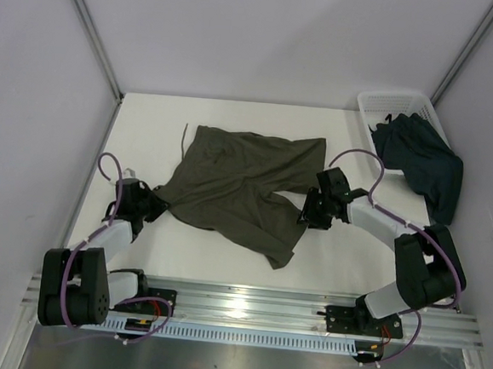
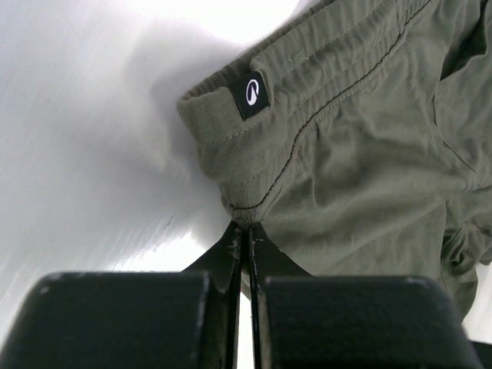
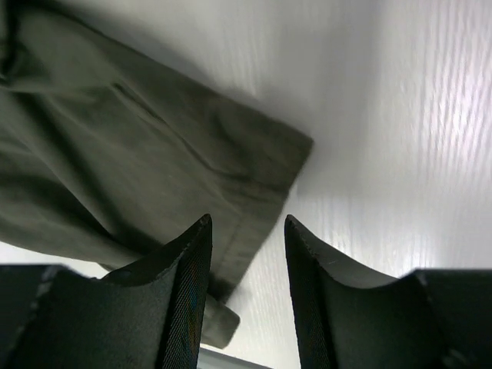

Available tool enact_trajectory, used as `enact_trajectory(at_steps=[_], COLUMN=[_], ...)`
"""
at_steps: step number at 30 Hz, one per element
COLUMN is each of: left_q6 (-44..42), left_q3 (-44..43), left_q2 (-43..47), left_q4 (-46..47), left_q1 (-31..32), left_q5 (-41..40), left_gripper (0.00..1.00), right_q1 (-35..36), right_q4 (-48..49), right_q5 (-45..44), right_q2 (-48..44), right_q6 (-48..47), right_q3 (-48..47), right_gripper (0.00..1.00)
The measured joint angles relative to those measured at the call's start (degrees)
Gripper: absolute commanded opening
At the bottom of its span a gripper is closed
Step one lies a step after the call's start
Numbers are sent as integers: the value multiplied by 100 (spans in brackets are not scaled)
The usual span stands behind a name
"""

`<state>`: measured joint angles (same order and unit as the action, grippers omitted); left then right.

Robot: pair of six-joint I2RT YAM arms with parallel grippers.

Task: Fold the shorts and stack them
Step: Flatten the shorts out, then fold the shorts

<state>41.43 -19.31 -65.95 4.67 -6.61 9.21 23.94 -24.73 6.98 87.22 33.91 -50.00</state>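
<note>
My left claw is pinched tight on the olive-green shorts. The two fingers meet with a fold of the cloth caught between their tips, right at the corner of the waistband. Just beyond the pinch the elastic band bunches and lifts a little off the white table, and a small black label with a white mark sits on the band's edge. From above, this claw is at the near left corner of the garment, low against the table.

My right claw is parted, with a clear gap between its two dark fingers. It hangs over the hem of one leg of the olive-green shorts, on the right side of the garment. The hem's corner lies under and just left of the gap, and bare table shows to its right. I cannot see the fingers pressing on the cloth, so this claw grips nothing.

The olive-green shorts lie spread in the middle of the table, waistband to the left and the two legs to the right, one reaching far right and the other trailing toward the near edge. A thin drawstring runs off the far left corner.

The dark navy-teal shorts are well apart from these, at the far right. They are heaped in a white mesh basket and spill over its near right rim.
</note>
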Motion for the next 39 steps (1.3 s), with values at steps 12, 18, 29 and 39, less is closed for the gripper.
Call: enact_trajectory(at_steps=[12,18,29,39], left_q6=[-79,-81,-85,-96], left_q3=[505,586,614,619], left_q2=[284,461,461,433], left_q4=[573,684,682,706], left_q1=[0,0,0,11], left_q5=[-2,-7,-2,103], left_gripper=[0,0,0,0], right_q1=[225,210,-496,-817], right_q4=[680,1086,1021,780], right_q5=[-450,-695,-1001,-1086], right_q2=[-181,37,52,-90], right_q6=[533,693,765,588], right_q3=[726,702,662,658], right_gripper=[45,2,0,46])
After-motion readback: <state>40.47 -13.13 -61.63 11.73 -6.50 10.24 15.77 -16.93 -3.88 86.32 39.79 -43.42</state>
